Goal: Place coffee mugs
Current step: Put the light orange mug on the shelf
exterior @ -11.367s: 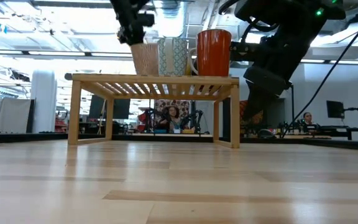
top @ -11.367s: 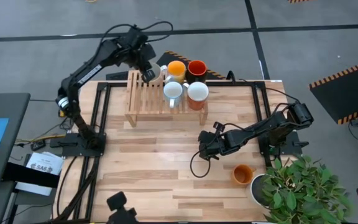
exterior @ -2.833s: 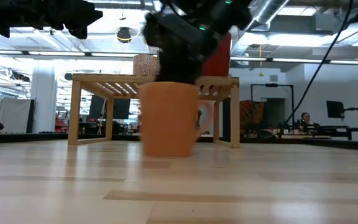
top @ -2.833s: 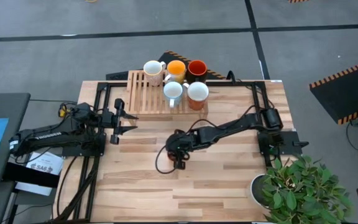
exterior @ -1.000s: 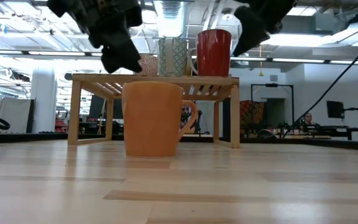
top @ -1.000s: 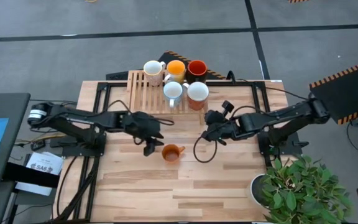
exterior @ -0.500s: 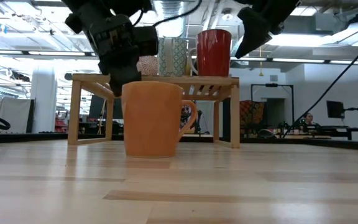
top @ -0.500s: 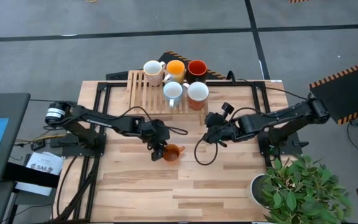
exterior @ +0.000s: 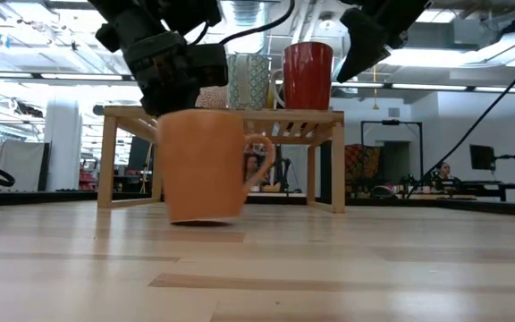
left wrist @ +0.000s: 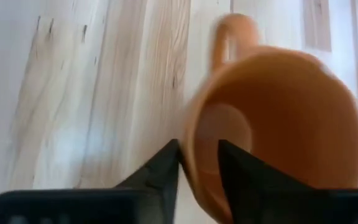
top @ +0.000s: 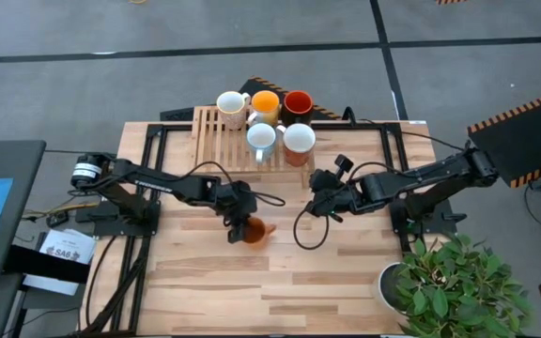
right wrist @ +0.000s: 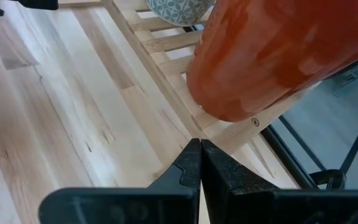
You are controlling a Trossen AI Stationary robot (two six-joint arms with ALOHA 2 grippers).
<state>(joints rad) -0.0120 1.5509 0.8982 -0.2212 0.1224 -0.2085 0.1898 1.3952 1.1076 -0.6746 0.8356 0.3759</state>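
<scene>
An orange mug (top: 256,231) stands tilted on the wooden table, near the middle, with my left gripper (top: 243,225) closing on its rim. In the low view the orange mug (exterior: 204,165) leans over and its handle (exterior: 259,161) points right. Several other mugs stand on a slatted wooden rack (top: 219,150) at the far edge: cream (top: 231,105), orange (top: 266,103), dark with a red (top: 297,102) inside, light blue, and red with a white (top: 262,137) inside. My right gripper (top: 319,202) is shut and hovers just near of the rack's right end, touching nothing. My left gripper is closing on the orange mug's rim wall (left wrist: 188,134) about a quarter turn round from the handle (left wrist: 232,31). One finger (left wrist: 244,177) is inside the cup and the other finger (left wrist: 163,171) outside. The fingers come slanting down from the table's left. The mug is tilted, its base low over the table.
The rack (exterior: 222,116) stands on legs, with open space beneath. A potted plant (top: 449,277) fills the table's near right corner. Black frame rails (top: 148,169) run along both sides of the table. Bare wood lies near of the mug. People sit in the room beyond.
My left gripper has moved toward the table's right, down to the orange mug, and is closing on its rim. The mug, which stood upright, is now tipped and has shifted far toward the table's left.
</scene>
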